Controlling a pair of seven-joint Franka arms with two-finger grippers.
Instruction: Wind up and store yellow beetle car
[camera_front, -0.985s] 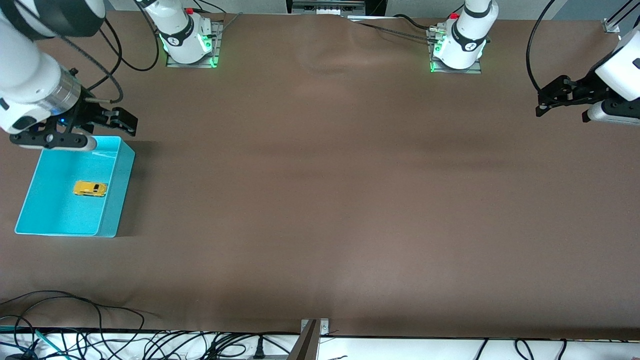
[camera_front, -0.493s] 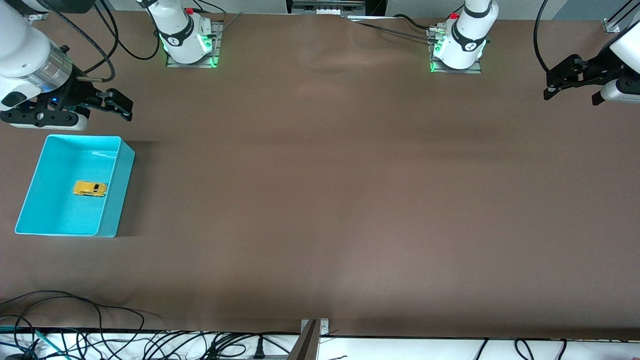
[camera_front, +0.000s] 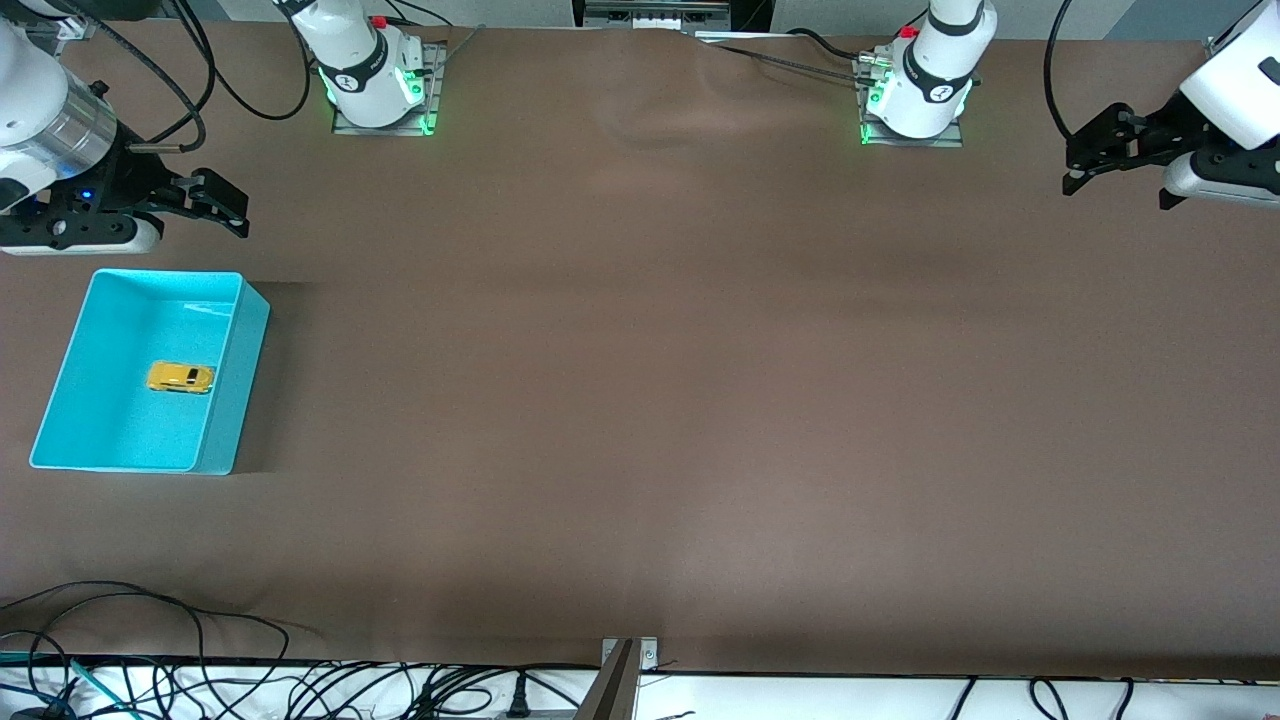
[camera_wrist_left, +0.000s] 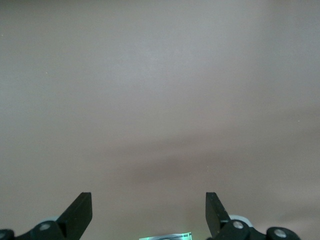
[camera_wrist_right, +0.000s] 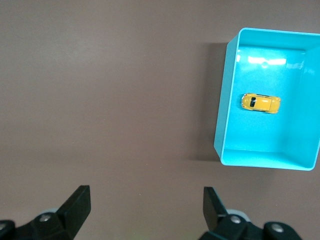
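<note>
The yellow beetle car (camera_front: 180, 377) lies on its wheels on the floor of the turquoise bin (camera_front: 238, 370) at the right arm's end of the table. The right wrist view shows the car (camera_wrist_right: 260, 102) in the bin (camera_wrist_right: 226, 100) from above. My right gripper (camera_front: 240, 212) hangs open and empty over bare table beside the bin's rim toward the robot bases, with nothing between its fingers (camera_wrist_right: 145, 194). My left gripper (camera_front: 1075, 172) hangs open and empty over bare table at the left arm's end, and its wrist view (camera_wrist_left: 148, 200) shows tabletop and the lit edge of an arm's metal base plate.
The brown table (camera_front: 650, 400) stretches between the two arms. The arm bases (camera_front: 375, 90) (camera_front: 915, 100) stand along its edge farthest from the front camera. Loose cables (camera_front: 150, 670) lie past the table's edge nearest that camera.
My right gripper has drawn back from over the bin's rim toward the robot bases. My left gripper has shifted a little toward the bases too. Both stayed open; the car has not moved.
</note>
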